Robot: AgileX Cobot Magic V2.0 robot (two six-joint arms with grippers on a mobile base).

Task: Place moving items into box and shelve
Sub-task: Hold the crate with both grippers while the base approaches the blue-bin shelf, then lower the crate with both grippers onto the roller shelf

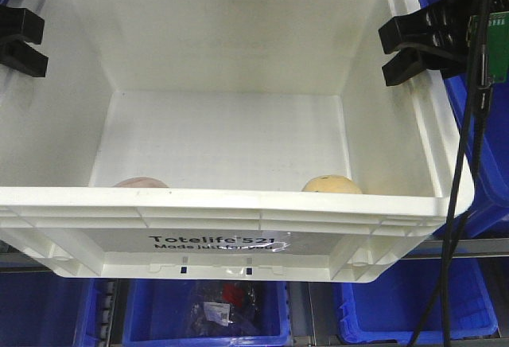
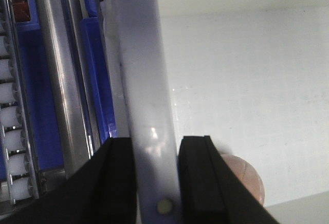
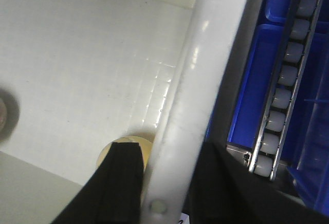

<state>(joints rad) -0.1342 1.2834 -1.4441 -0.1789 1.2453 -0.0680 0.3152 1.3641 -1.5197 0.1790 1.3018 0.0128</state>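
Left black gripper (image 2: 157, 183) clamped across the side rim of the large white rectangular plastic tote (image 1: 238, 204); right black gripper (image 3: 164, 183) clamped likewise across the opposite rim. Inside, resting on the floor near the front wall and well apart: pinkish-tan rounded lump (image 1: 141, 182) to the left, pale yellow rounded lump (image 1: 332, 185) to the right. Loading apparently finished. Shelving seemingly left: tote held among blue plastic bins (image 1: 413, 307) and a roller rail (image 3: 285, 85), not visibly seated.
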